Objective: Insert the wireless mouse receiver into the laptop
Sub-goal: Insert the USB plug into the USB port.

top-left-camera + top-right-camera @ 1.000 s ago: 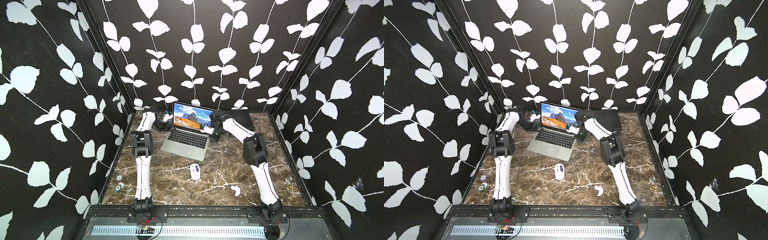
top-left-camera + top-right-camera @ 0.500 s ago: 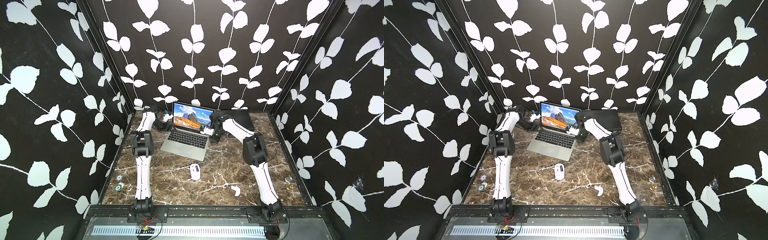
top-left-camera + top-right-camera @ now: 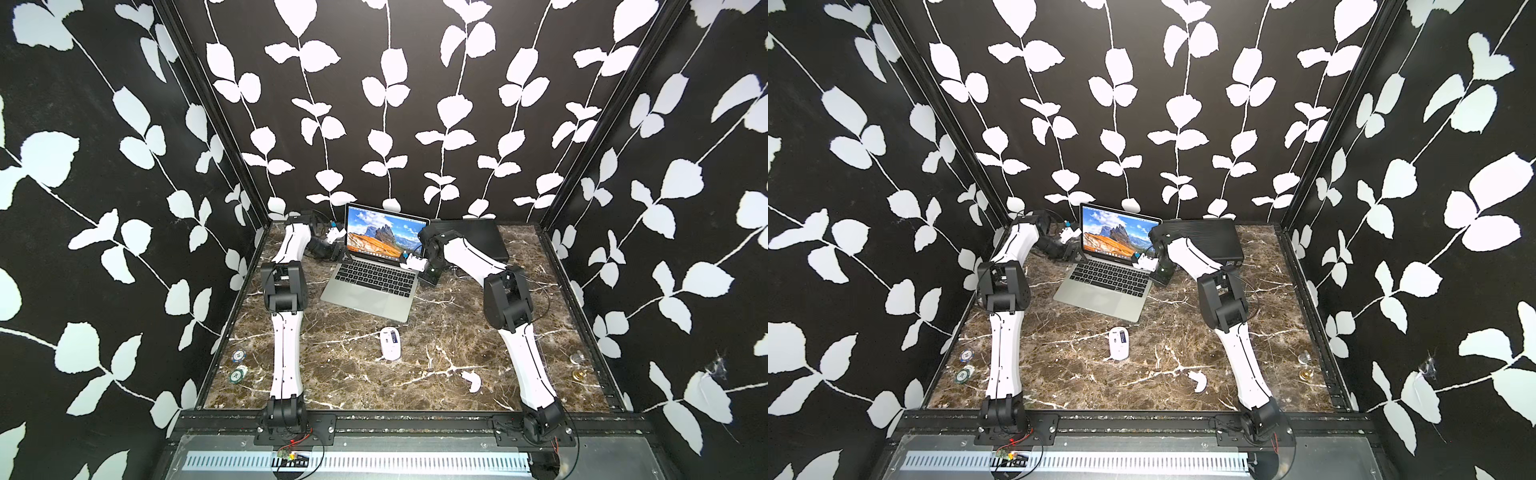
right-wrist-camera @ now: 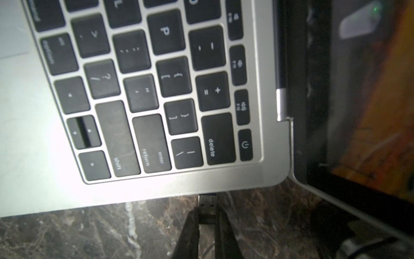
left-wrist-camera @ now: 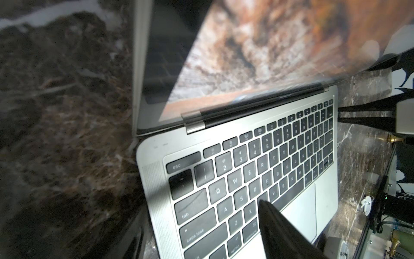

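One open laptop (image 3: pixel 365 296) sits on the marble counter (image 3: pixel 436 332). At the laptop's left edge the left fingers (image 5: pixel 282 226) stand spread, one above the keys. In front of the laptop lies the wireless mouse (image 3: pixel 390 343). At the laptop's right edge, near the hinge, the right fingers (image 4: pixel 188 235) pinch the wireless mouse receiver (image 4: pixel 207 203), its metal plug meeting that edge; its depth cannot be told.

Receiver (image 4: pixel 207 207) tip hidden at laptop (image 4: pixel 156 190) edge, insertion depth unclear, screen (image 5: pixel 246 56) blurred in left wrist view
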{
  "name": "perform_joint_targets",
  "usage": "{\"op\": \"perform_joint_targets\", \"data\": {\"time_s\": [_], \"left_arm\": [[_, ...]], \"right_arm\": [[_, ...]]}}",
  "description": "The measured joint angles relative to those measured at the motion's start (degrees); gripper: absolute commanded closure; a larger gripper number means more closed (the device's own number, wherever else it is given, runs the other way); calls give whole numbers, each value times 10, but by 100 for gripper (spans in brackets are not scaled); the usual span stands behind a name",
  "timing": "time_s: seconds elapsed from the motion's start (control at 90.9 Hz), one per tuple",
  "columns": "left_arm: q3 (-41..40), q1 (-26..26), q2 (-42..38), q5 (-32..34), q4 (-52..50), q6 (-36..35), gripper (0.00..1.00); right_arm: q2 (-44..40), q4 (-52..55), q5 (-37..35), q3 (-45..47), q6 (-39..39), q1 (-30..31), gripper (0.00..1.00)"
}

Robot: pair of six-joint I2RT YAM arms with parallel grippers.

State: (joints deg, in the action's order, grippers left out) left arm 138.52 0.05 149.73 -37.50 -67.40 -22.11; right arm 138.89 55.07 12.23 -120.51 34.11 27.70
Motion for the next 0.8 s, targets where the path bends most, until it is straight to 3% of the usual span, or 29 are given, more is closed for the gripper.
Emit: {"op": "perform_joint_targets", "data": {"time_s": [0.803], "left_arm": [[1, 0, 0, 0, 0, 0, 22]], "right_arm": [[0, -13, 9, 0, 0, 0, 100]]}}
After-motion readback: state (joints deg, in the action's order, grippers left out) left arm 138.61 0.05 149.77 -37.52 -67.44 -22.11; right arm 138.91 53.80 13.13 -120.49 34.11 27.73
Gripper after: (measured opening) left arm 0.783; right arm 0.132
